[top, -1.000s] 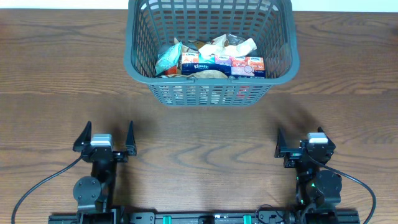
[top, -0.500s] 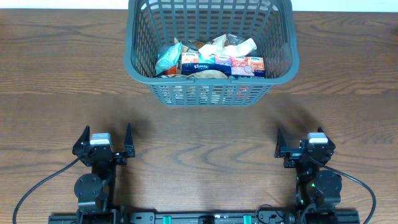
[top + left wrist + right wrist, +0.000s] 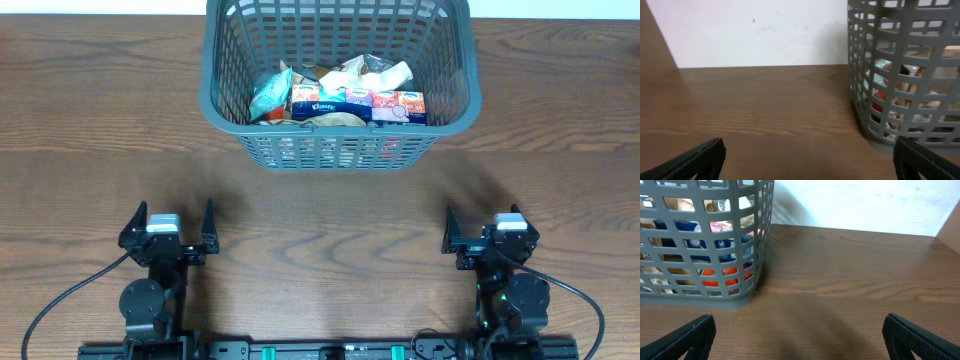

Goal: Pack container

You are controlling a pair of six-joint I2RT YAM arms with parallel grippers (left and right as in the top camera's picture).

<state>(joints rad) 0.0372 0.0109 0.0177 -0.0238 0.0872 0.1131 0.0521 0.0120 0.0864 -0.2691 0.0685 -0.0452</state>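
Large dark grey plastic basket with slotted lattice sides and thick rolled rim (the container) (image 3: 340, 150) sits upright at the far middle of the brown wood-grain worktop (image 3: 330, 230); its far edge is cut off by the overhead frame.

Inside, on the base along the near wall:
- teal crinkly packet (image 3: 269, 95) at the left, tilted
- blue-and-white Kleenex tissue pack (image 3: 322, 104) beside it, lying flat
- red-and-white printed pack (image 3: 398, 104) next in the row, touching the tissue pack
- crumpled beige and white wrappers (image 3: 360, 75) piled behind those

Nothing lies outside the container on the visible worktop.

Left gripper (image 3: 175, 208): jaws spread wide, nothing between them, at the near left edge and well apart from the container. Its wrist view has the lattice wall on the right, with a white wall (image 3: 755, 30) behind.

Right gripper (image 3: 483, 215): also wide open and empty, at the near right edge and well apart from the container. Its wrist view has the container's corner on the left, with red and blue packaging visible through the slots.
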